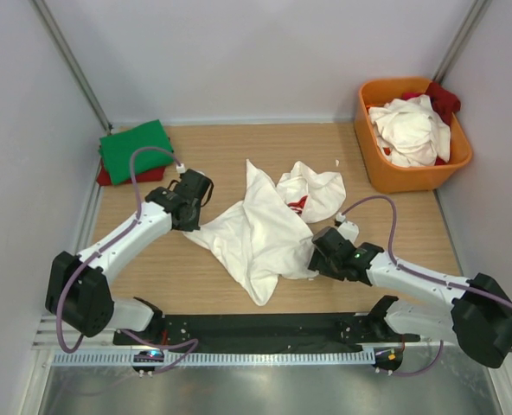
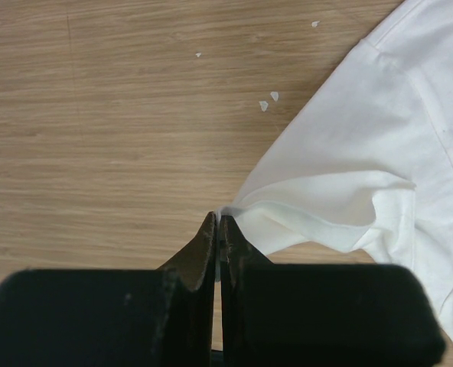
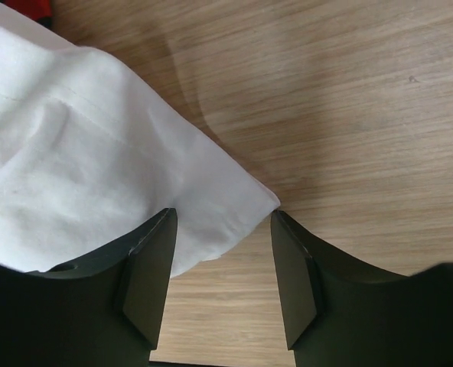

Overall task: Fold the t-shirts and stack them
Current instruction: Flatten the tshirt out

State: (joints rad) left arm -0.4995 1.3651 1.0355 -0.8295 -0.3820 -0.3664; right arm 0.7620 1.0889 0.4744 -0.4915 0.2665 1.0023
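A white t-shirt (image 1: 260, 229) with a red chest print lies crumpled in the middle of the wooden table. My left gripper (image 1: 189, 212) is at its left edge, shut on a corner of the white cloth (image 2: 349, 153); the pinched bit shows at the fingertips (image 2: 219, 218). My right gripper (image 1: 319, 251) is at the shirt's right lower edge, open, with a corner of the white cloth (image 3: 119, 153) lying between the fingers (image 3: 154, 260). A folded green t-shirt (image 1: 135, 149) sits on a folded red one (image 1: 105, 177) at the back left.
An orange plastic tub (image 1: 386, 169) at the back right holds crumpled white t-shirts (image 1: 410, 130) and a red one (image 1: 442, 97). Walls close in the left, back and right. A black rail (image 1: 256, 328) runs along the near edge.
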